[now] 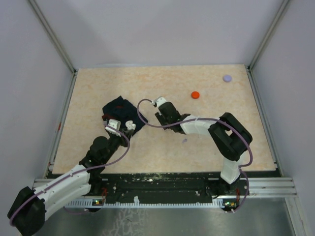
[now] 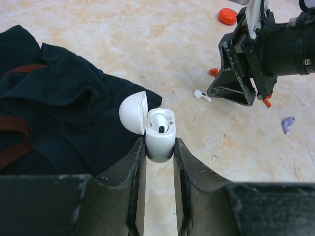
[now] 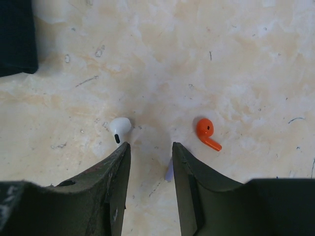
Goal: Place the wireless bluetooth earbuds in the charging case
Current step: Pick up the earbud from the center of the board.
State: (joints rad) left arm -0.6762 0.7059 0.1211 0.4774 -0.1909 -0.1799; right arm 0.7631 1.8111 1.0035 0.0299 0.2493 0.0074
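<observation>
The left fingers [image 2: 134, 182] pinch the white charging case [image 2: 160, 140]. Its lid is open with one white earbud [image 2: 160, 123] inside, and a dark blue cloth [image 2: 64, 113] lies bunched right beside it at 9 o'clock. The right fingers [image 3: 115, 187] are spread and hold nothing, with a loose white earbud [image 3: 119, 129] just past them at 11 o'clock and an orange earbud [image 3: 206, 132] at 1 o'clock. A lavender earbud [image 2: 288, 124] lies at 3 o'clock from the case, a second orange earbud [image 2: 267, 102] is half hidden under the right arm [image 2: 290, 44], and an orange disc [image 1: 195, 95] and a lavender disc [image 1: 227, 77] sit far back.
</observation>
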